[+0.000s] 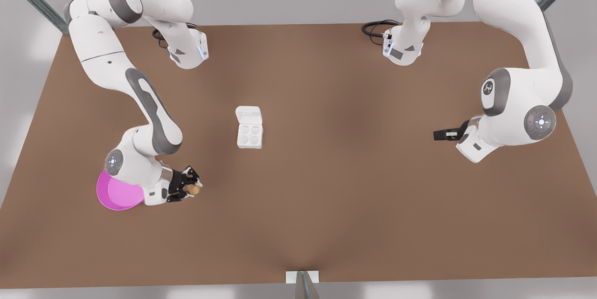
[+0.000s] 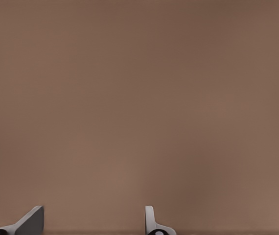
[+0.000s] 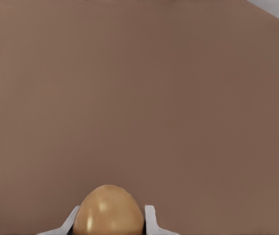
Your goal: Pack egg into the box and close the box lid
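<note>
The tan-brown egg [image 1: 194, 190] [image 3: 108, 211] sits between the fingers of my right gripper [image 1: 190, 186] [image 3: 109, 224], which is shut on it just beside the pink dish at the front view's lower left. The white box [image 1: 249, 135] lies open mid-table with its four cups bare, and the box lid [image 1: 248, 115] is folded back flat on the far side. It is well to the upper right of the egg. My left gripper [image 1: 439, 134] [image 2: 93, 223] waits at the front view's right, open over bare table.
A pink round dish [image 1: 112, 192] rests at the front view's lower left, partly under the right arm. Brown table [image 1: 326, 173] stretches between the box and both grippers. Black cables [image 1: 375, 28] lie near the far edge.
</note>
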